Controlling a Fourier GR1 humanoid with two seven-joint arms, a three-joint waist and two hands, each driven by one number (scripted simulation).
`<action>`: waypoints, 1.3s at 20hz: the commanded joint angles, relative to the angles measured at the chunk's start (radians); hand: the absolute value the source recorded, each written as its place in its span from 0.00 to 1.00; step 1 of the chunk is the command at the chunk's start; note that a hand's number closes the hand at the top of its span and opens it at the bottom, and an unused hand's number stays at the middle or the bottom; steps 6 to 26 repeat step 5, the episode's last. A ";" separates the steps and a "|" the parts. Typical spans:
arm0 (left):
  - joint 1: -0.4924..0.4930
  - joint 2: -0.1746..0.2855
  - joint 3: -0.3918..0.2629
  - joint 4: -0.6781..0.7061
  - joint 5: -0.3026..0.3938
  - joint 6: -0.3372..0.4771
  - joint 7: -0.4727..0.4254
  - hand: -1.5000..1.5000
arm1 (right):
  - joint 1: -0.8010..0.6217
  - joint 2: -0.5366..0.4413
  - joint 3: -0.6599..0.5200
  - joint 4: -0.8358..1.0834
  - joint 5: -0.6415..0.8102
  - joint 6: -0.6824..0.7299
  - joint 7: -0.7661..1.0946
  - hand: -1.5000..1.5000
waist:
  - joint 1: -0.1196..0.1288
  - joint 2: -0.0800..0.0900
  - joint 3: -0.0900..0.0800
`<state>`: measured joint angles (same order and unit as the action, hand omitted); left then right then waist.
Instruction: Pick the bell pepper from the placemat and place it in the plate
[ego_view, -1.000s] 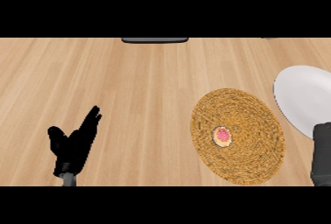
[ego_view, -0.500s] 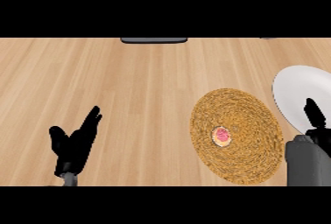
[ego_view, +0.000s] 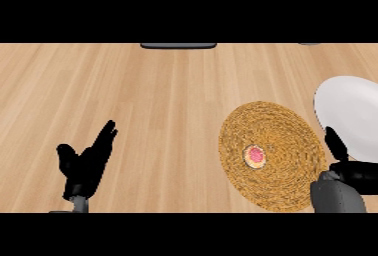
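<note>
A wooden counter (ego_view: 170, 100) is seen from steeply above. The left hand (ego_view: 87, 164) is shown at the lower left, held open with its fingers straight and pointing up, the thumb set apart. Nothing is held or touched by it.

The right hand (ego_view: 360, 172) is seen at the lower right corner above its grey forearm (ego_view: 337, 197). It is partly cut off by the view's right edge, so whether it is spread or closed cannot be told. A slim black part of it rises between the placemat (ego_view: 284, 130) and the plate (ego_view: 353, 107).

The bell pepper (ego_view: 255, 155) is found lying near the middle of the round woven placemat, apart from both hands. The white plate is just beside the placemat's upper right, and it too is cut off by the right edge.

A dark object (ego_view: 179, 45) at the counter's far edge cannot be made out.
</note>
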<state>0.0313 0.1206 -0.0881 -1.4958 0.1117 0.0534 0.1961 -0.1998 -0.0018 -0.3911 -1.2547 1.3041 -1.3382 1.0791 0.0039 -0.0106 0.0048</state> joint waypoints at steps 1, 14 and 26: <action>0.043 -0.016 -0.012 0.031 -0.003 0.001 0.000 0.50 | 0.035 0.002 0.065 0.025 0.078 -0.066 0.156 0.00 | 0.007 0.009 -0.007; -0.010 -0.011 0.013 0.061 0.004 0.001 0.021 0.50 | 0.081 0.002 0.107 -0.030 0.187 -0.040 0.278 0.00 | -0.003 0.009 -0.007; -0.010 -0.011 0.013 0.061 0.004 0.001 0.021 0.50 | 0.081 0.002 0.107 -0.030 0.187 -0.040 0.278 0.00 | -0.003 0.009 -0.007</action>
